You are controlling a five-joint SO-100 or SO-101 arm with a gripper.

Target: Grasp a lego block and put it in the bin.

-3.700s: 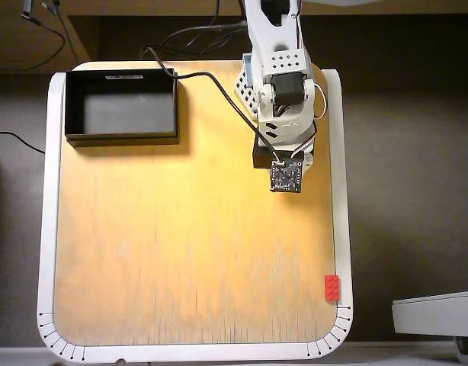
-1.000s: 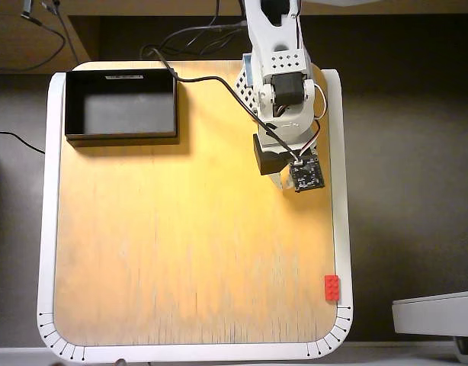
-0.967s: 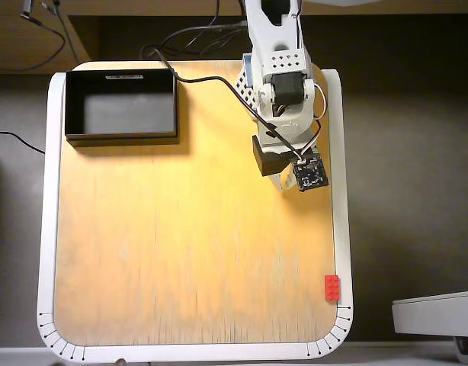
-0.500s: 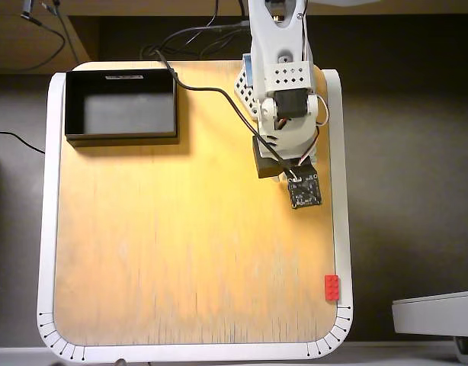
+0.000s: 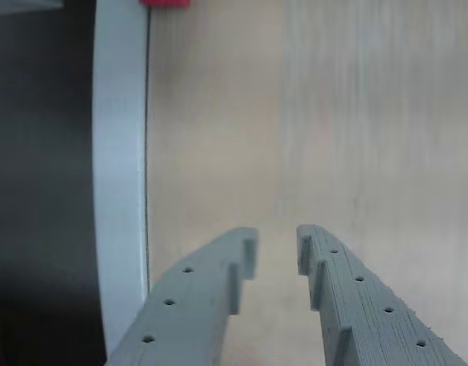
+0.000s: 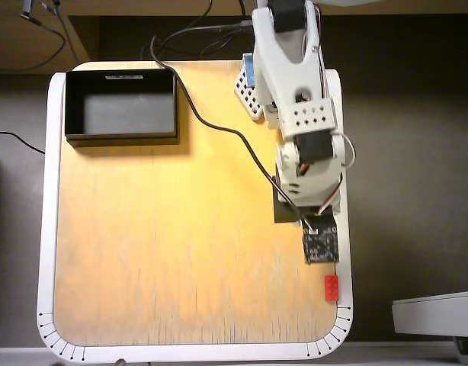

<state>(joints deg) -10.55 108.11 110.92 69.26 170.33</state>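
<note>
The red lego block (image 6: 331, 287) lies near the table's lower right corner in the overhead view. In the wrist view only its edge (image 5: 164, 2) shows, at the top left, beside the white table rim (image 5: 120, 152). My gripper (image 5: 276, 248) is open with a narrow gap and holds nothing, and it hovers over bare wood short of the block. In the overhead view the arm's wrist (image 6: 320, 245) hides the fingers, just above the block. The black bin (image 6: 121, 139) stands at the table's top left corner with nothing in it.
The light wooden table (image 6: 181, 244) has a white rim with rounded corners. A black cable (image 6: 219, 126) runs from the back across to the arm. A white perforated part (image 6: 249, 95) sits by the arm's base. Dark floor lies past the table's right edge.
</note>
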